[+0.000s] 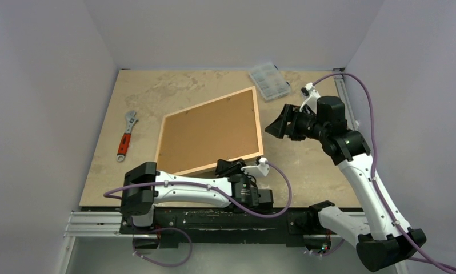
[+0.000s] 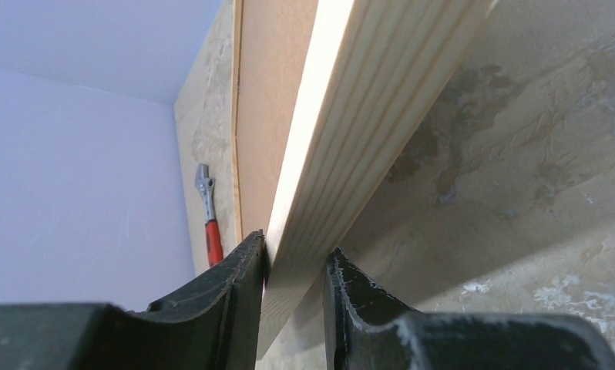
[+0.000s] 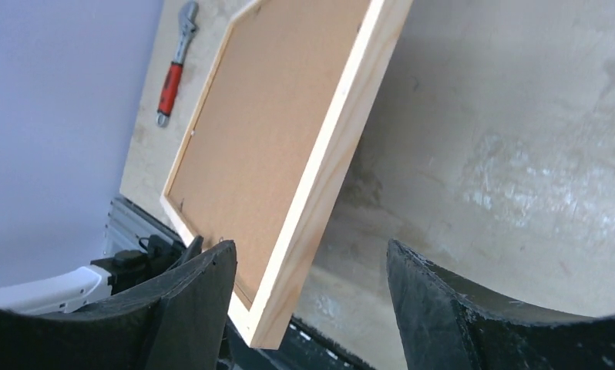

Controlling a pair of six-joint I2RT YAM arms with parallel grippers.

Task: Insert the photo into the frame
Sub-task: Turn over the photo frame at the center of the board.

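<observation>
A large rectangular picture frame of thin pale wood (image 1: 258, 120) lay back-side up on the mottled beige worktop (image 1: 306, 165), turned at an angle so that its corners pointed toward the walls. A flat brown fibreboard backing (image 1: 211, 134) filled the frame from rail to rail. The left pincer (image 1: 232, 167) reached in low from the near edge and gripped the frame's near rail. From its own wrist camera the left pincer (image 2: 295, 266) had both black fingers pressed against the two faces of the light wood (image 2: 351, 139), the jaws narrowed onto it. That near side of the frame looked raised off the worktop, with a shadow under it, while the far side seemed to rest on the surface. The right pincer (image 1: 277, 127) hung in the air just beside the frame's right rail, not touching it. In its wrist view the right pincer (image 3: 308, 250) stood wide apart and held nothing, with the frame's near corner (image 3: 289, 285) showing below and beyond it. An adjustable wrench with a red handle (image 1: 126, 137) lay on the worktop to the left of the frame, well apart from it. A clear plastic compartment box (image 1: 269, 81) sat near the far edge, close to the frame's far right corner.
</observation>
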